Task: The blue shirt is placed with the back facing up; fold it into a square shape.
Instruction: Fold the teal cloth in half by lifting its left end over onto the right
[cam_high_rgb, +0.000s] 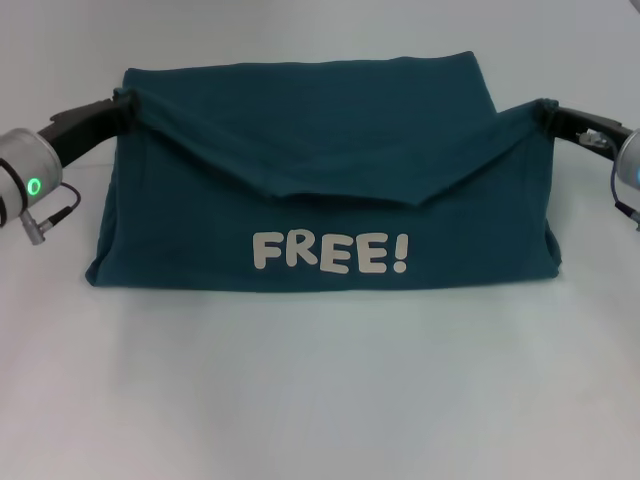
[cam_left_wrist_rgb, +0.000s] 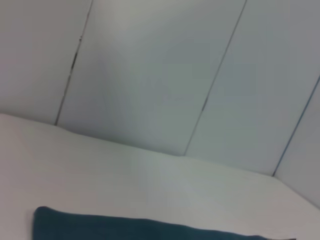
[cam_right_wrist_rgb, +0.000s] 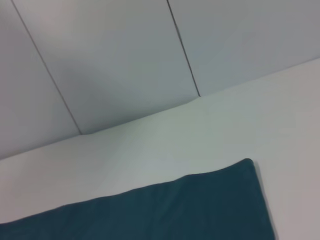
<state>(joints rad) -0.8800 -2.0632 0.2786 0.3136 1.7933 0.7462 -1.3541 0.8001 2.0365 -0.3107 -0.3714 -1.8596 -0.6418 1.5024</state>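
Left claw and right claw each clamped a corner of the blue shirt, lifting its near edge off the bench.

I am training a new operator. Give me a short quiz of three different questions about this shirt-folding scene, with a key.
1. True or false: the left end effector and the right end effector each grip one corner of the blue shirt.
2. Which word is printed on the fabric facing the head camera?
A. FREE!
B. SALE!
C. none
3. Fill in: the held edge between the two end effectors sags in the ____.

Key: 1 true; 2 A, the white lettering reads FREE!; 3 middle.
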